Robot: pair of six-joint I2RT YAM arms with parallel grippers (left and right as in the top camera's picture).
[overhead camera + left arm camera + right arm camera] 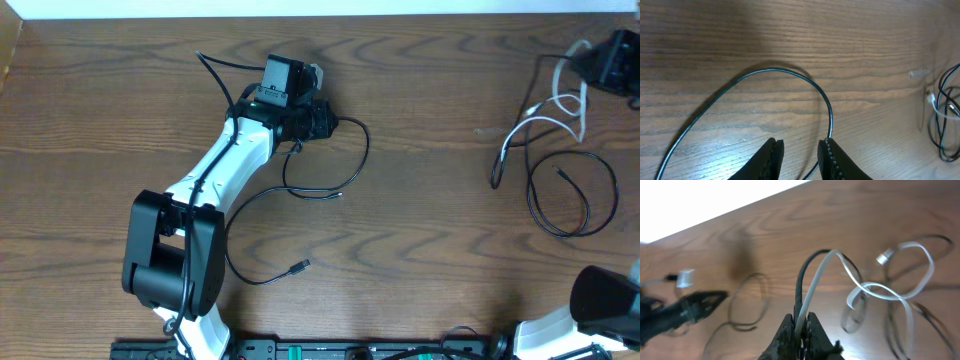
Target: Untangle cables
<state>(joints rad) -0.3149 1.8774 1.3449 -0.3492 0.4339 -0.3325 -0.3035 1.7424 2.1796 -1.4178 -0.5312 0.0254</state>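
Note:
A long black cable [365, 140] lies in loose curves on the wooden table, with one plug end [300, 265] near the front. My left gripper [325, 120] sits over its far loop. In the left wrist view the jaws of this gripper [800, 142] stand apart, and the black cable [775, 70] runs between them close to the right finger [832, 155]. At the far right my right gripper [605, 60] is shut on a white cable [875, 286] and a black cable [801, 277] together, lifted off the table. The white cable [540, 120] trails down beside a black loop [530, 195].
The table's far edge [320, 12] meets a white wall. A black rail [300, 350] runs along the front edge, between the left arm's base [170, 265] and the right arm's base [600, 300]. Bare wood lies between the two cable groups.

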